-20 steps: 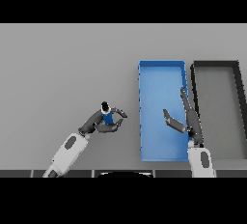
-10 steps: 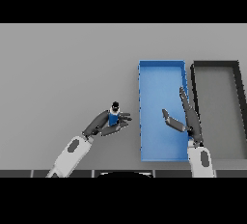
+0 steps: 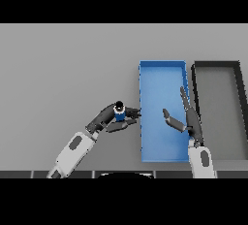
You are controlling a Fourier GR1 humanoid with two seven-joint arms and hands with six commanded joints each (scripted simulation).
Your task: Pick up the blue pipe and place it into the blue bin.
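Guessing the blue pipe (image 3: 119,113) is light and stiff, we've got the left hand (image 3: 107,120) wrapped round its middle just beside the blue bin (image 3: 162,72), right hand (image 3: 186,120) splayed idle.

Both arms are built alike: a white forearm shell with rounded edges, each bearing a grey oval panel set into its upper face. Just behind the left hand (image 3: 107,120) the white casing gives way to a grey wrist section, and the same grey collar sits behind the right hand (image 3: 188,120). The hands themselves are dark charcoal, almost black, with slim, segmented fingers and a separate thumb.
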